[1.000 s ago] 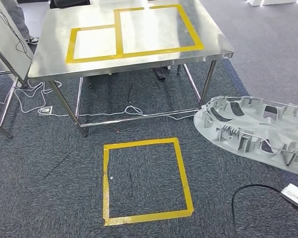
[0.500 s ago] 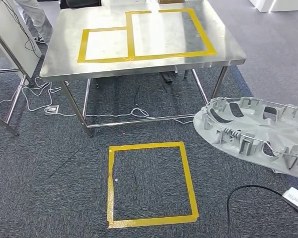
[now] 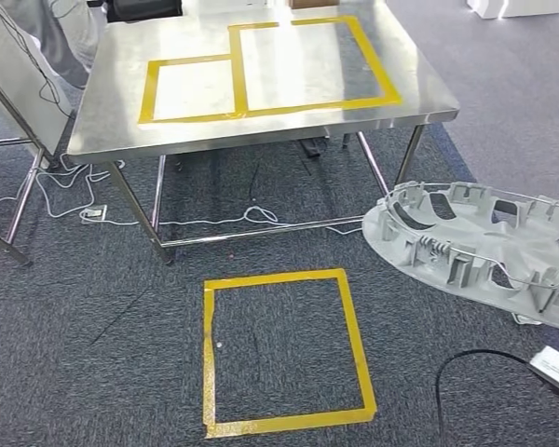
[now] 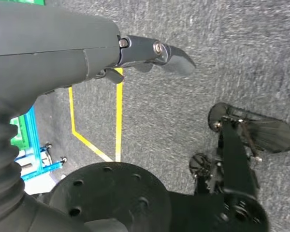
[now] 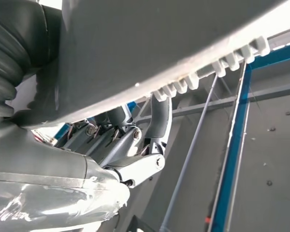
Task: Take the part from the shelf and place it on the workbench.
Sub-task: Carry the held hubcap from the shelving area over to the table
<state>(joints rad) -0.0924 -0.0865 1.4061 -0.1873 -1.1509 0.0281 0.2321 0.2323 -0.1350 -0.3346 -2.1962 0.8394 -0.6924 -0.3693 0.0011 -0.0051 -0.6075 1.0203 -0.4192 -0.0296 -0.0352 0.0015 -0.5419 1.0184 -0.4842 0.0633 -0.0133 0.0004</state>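
Grey carpet is lying underfoot with a yellow square close by, the right hand is gripping the grey part beside it, the left hand is hanging loose holding nothing, and walking slowly to the shiny table ahead is keeping the part level.

The workbench at twelve o'clock is showing polished sheet metal, glossy and reflecting light, with shiny tubular metal legs. Glossy yellow tape is lying on the floor, a matt, rough-napped dark grey carpet. At three o'clock the part is looking like matt pale grey moulded plastic carrying a thin metal wire. The right hand is showing smooth grey metal links.
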